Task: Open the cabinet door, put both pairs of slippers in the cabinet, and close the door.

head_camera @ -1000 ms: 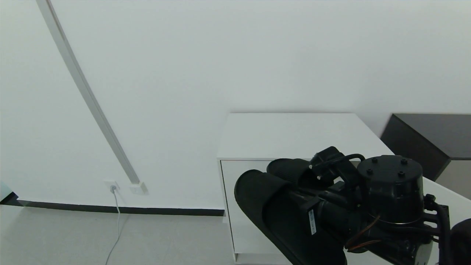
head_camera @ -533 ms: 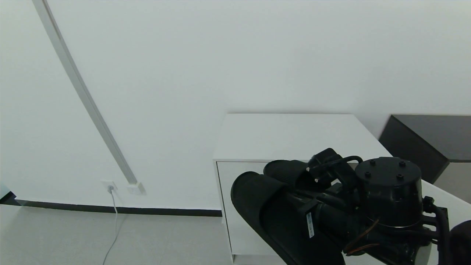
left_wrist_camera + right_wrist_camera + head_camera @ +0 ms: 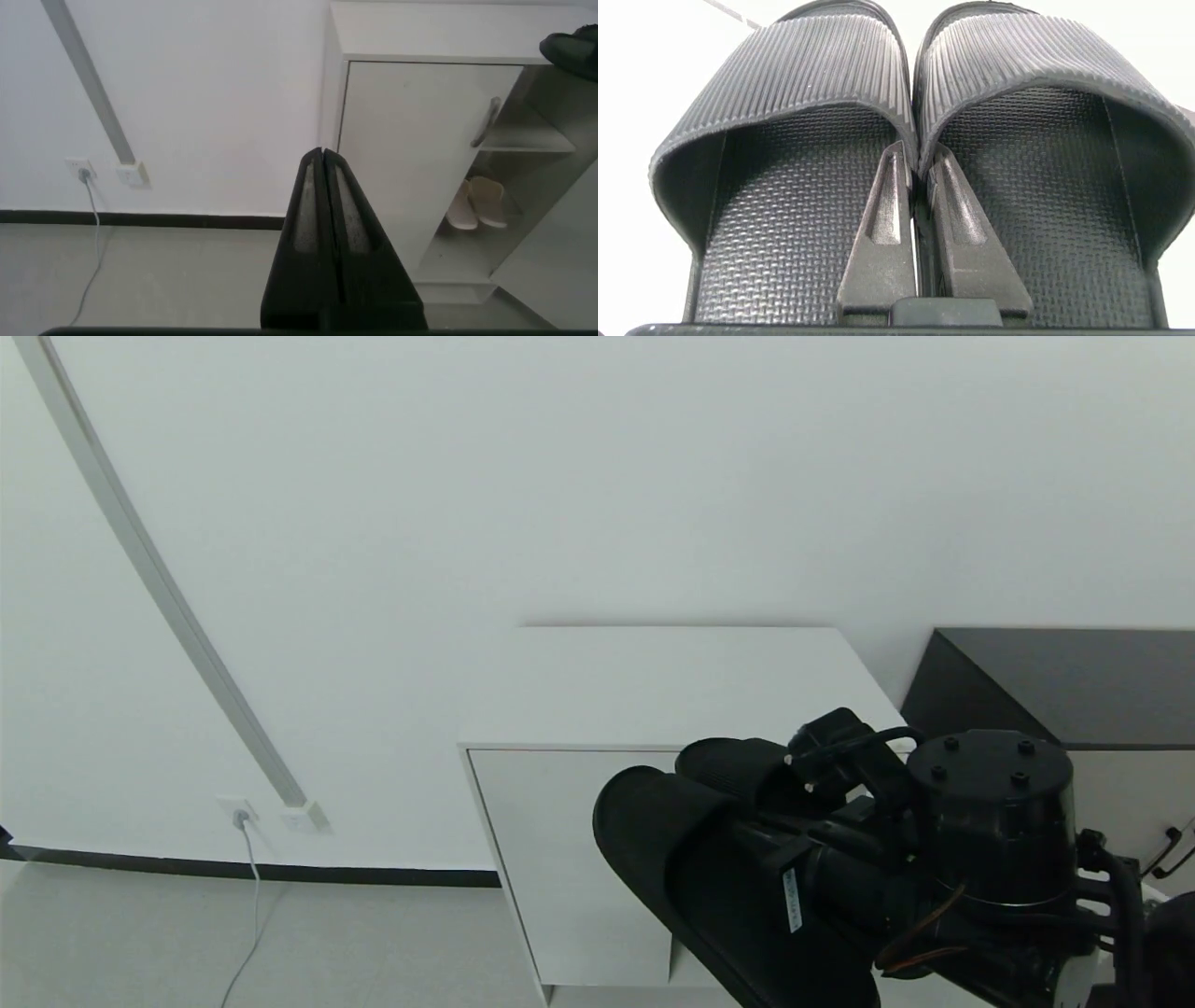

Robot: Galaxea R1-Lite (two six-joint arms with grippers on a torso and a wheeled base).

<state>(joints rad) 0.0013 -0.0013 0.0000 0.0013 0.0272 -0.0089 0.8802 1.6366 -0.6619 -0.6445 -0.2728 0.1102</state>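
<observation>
Cable (image 3: 255,873) hangs from wall socket (image 3: 233,808); slanted trunking (image 3: 161,583) above.

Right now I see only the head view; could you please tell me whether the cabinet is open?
Observer: Yes. In the left wrist view the cabinet stands open beside its handle, with a shelf exposed.
Operator: Is anything inside it?
Observer: A light pair of slippers sits in the compartment under that shelf.
Operator: How is the black pair held?
Observer: The right gripper has its fingers shut on the adjoining inner edges of both black slippers.
</observation>
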